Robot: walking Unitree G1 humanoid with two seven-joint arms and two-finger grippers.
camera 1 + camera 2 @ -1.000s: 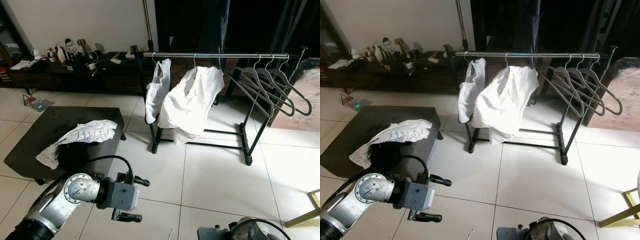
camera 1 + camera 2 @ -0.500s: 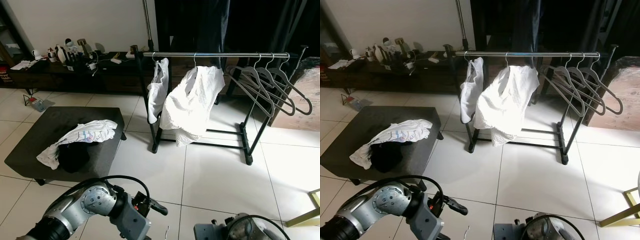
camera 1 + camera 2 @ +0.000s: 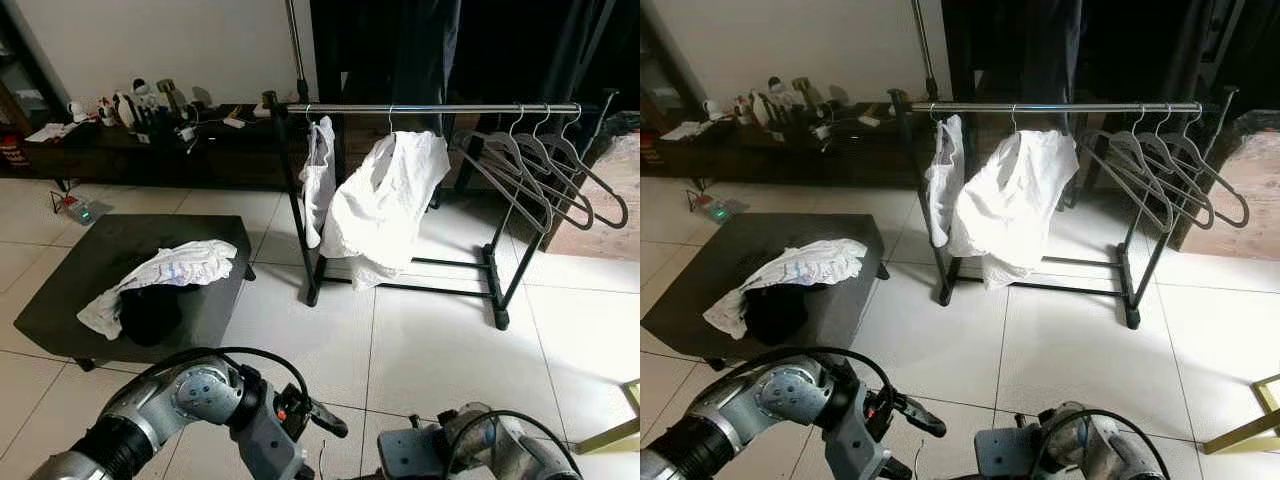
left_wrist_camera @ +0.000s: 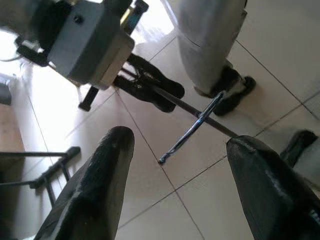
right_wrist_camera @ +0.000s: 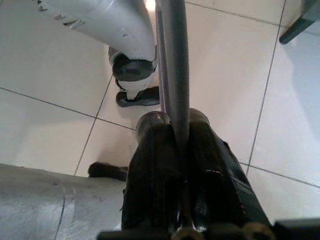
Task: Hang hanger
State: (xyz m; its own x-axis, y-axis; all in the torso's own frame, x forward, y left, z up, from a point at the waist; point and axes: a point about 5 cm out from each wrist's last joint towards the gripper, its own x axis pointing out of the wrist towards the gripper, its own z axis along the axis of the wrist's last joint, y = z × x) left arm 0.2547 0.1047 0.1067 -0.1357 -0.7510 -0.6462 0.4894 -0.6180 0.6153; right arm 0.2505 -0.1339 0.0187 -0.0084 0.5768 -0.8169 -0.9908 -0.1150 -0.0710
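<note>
My right gripper [image 5: 176,118] is shut on the grey bar of a hanger [image 5: 174,60], held low over the floor tiles. In the left wrist view that hanger's thin metal hook [image 4: 196,126] sticks out from the right gripper [image 4: 167,99]. My left gripper [image 3: 910,443] is open just beside it, its two black fingers [image 4: 107,170] spread either side of the hook without touching it. Across the room stands the black clothes rack with a chrome rail [image 3: 430,108].
The rail carries two white garments [image 3: 385,200] on hangers and three empty grey hangers [image 3: 545,170] at its right end. A dark low table [image 3: 70,285] with heaped clothes stands at the left. A cluttered dark sideboard [image 3: 150,125] lines the back wall. White tiles [image 3: 440,340] lie between me and the rack.
My left arm has swung inward, bringing its gripper close to the right one. The right arm has come up slightly into view. The camera has shifted a little.
</note>
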